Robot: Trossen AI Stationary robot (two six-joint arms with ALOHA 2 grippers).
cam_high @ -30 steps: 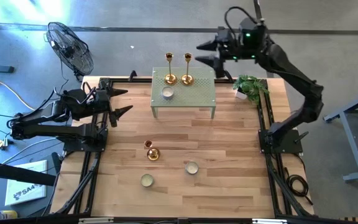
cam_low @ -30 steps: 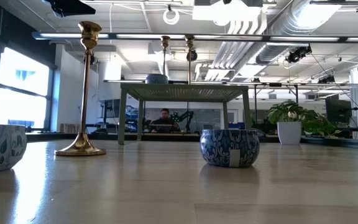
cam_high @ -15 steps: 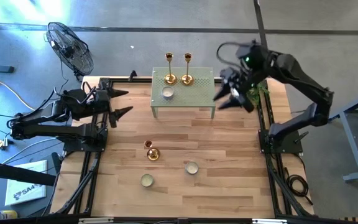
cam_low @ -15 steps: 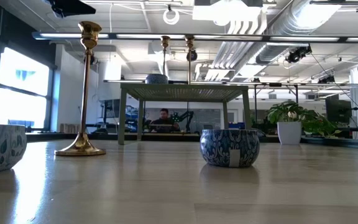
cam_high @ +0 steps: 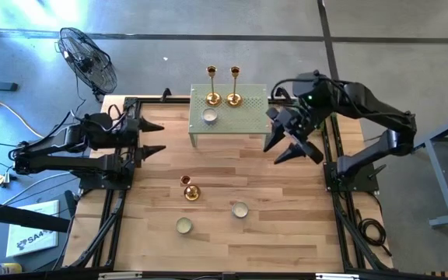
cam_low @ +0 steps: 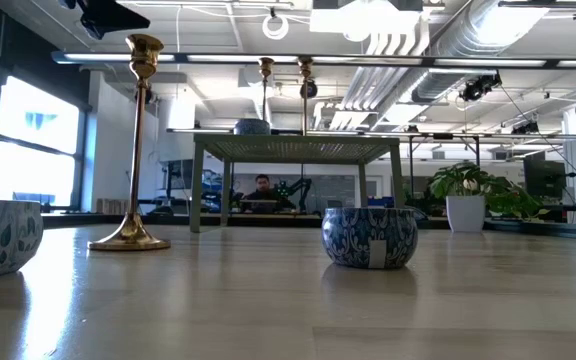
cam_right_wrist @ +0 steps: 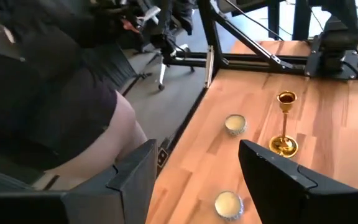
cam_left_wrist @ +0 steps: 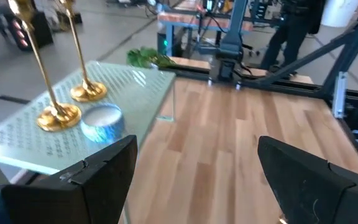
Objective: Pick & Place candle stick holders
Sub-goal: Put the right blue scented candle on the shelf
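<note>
Overhead and table-level cameras share the wooden table (cam_high: pixel 232 167); wrists look closer.

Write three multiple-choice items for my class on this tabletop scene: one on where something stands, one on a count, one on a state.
1. Where does the single gold candlestick stand?
A. On the bare wooden table
B. On the green shelf
C. In the plant pot

2. How many candle stick holders stand on the green shelf?
A. One
B. Two
C. Three

3. How is the right pincer?
A. Shut on a candlestick
B. Open and empty
C. Shut on a candle tin

Key:
1 A: the high view shows it on the planks near the front, beside two candle tins.
2 B: two gold stems rise side by side at the shelf's back edge.
3 B: its fingers stand apart above the table beside the shelf, with nothing between them.
</note>
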